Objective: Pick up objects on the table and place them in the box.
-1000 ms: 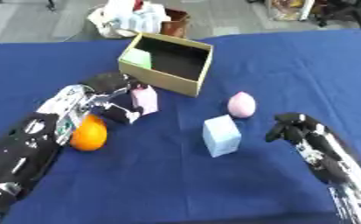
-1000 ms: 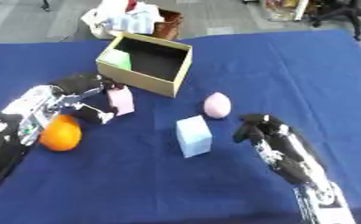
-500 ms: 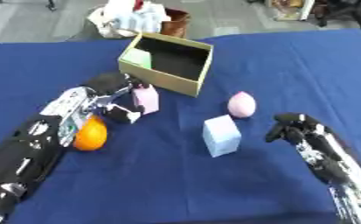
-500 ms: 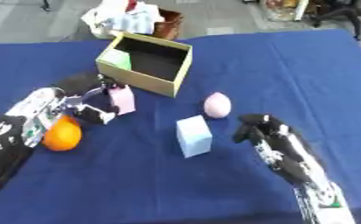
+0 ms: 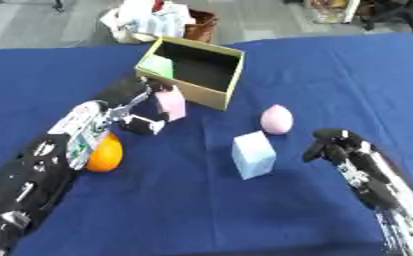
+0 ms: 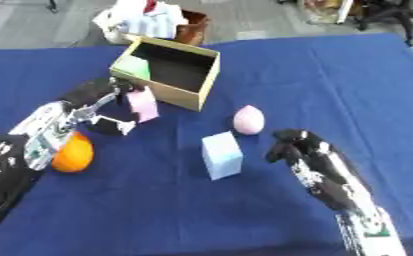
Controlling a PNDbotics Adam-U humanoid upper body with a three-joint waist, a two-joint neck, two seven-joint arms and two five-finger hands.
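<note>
Here the left hand (image 5: 138, 107) pinches the pink block (image 5: 170, 102) just beside the cardboard box (image 5: 231, 75), probably ready for lifting in; the right hand (image 5: 332, 145) hangs curled, empty.

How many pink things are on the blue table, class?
2: a pink block at the robot's left hand, just in front of the box, and a pink egg lying free behind the light blue cube.

Blue cloth (image 5: 332, 75) covers table. Beyond far edge: brown basket (image 5: 196, 25) with white bundle (image 5: 144, 20) beside it, grey floor (image 5: 262, 20), dark chair base (image 6: 389, 12) top right.
</note>
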